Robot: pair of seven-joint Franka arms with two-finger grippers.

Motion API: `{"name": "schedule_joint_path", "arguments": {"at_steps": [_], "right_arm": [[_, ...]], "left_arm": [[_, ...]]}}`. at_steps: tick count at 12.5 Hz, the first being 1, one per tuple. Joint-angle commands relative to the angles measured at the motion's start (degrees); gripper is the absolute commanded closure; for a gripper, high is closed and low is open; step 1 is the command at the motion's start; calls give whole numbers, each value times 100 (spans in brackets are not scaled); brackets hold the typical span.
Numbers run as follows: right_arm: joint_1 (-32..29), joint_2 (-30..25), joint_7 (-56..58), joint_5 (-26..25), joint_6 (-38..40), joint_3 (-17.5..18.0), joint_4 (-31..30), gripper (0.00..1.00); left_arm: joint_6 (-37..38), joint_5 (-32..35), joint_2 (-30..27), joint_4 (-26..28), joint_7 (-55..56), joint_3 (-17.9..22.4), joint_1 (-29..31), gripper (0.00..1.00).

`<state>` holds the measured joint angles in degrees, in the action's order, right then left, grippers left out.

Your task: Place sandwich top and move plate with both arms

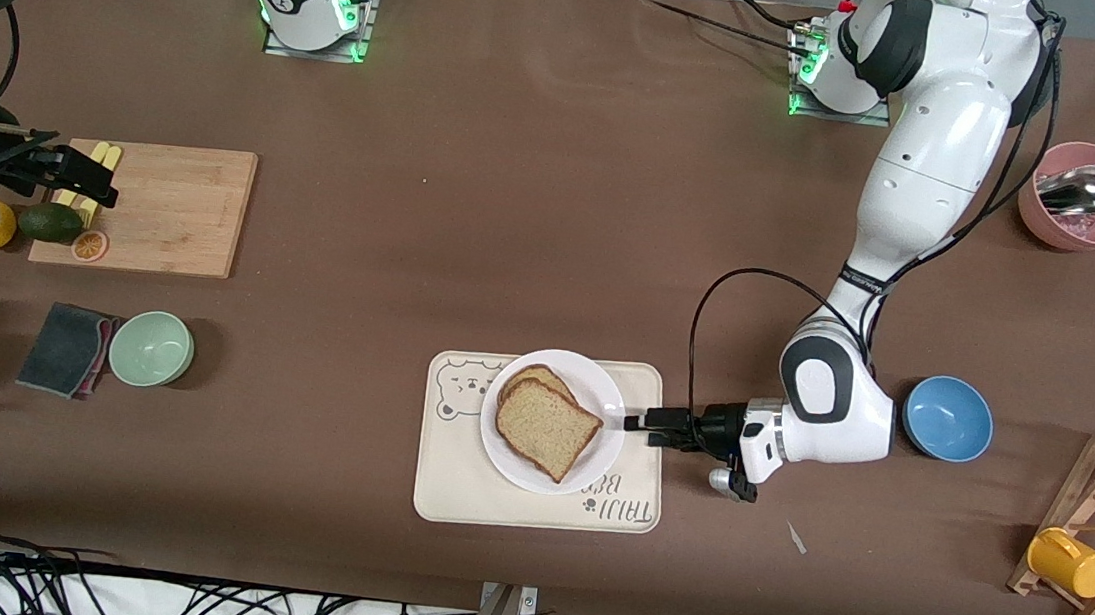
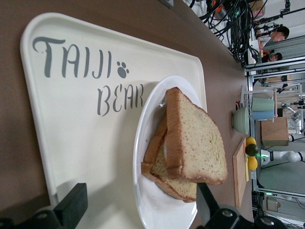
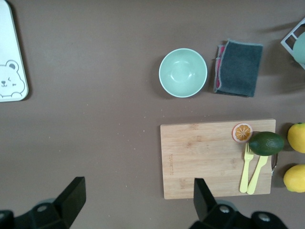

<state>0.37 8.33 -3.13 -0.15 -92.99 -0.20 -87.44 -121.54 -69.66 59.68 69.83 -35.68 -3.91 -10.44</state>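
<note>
Cream tray (image 2: pixel 71 138) lettered "TAIJI BEAR"; left gripper (image 1: pixel 635 422) released beside plate (image 1: pixel 513 455); right gripper (image 1: pixel 93 178) released over cutting board (image 1: pixel 180 207).

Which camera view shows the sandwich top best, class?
The front view: the whole sandwich top shows from above, on the plate. The left wrist view shows it side-on, stacked on the lower slice. The right wrist view misses it.

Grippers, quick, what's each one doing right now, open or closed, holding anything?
Left gripper: open, empty, at the plate rim beside the sandwich top.
Right gripper: open, empty, waiting over the cutting board.
</note>
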Motion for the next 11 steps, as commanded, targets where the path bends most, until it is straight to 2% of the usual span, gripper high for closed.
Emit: {"name": "schedule_joint_path", "arguments": {"at_steps": [1,2,6,8,11], "right_arm": [[-11,2,-206,-64,44,11,192,0],[6,2,-223,-73,53,20,210,0],[-11,-7,213,-82,62,11,201,0],[-20,-7,636,-55,53,-15,201,0],[-20,2,612,-90,-17,-6,210,0]], "left_arm": [[296,224,-368,127,578,13,16,0],[419,381,-509,162,676,39,25,0],[823,2636,-1290,215,1851,118,25,0],[1122,3420,-1598,215,2091,127,33,0],[1701,4580,-2081,224,2310,153,112,0]]}}
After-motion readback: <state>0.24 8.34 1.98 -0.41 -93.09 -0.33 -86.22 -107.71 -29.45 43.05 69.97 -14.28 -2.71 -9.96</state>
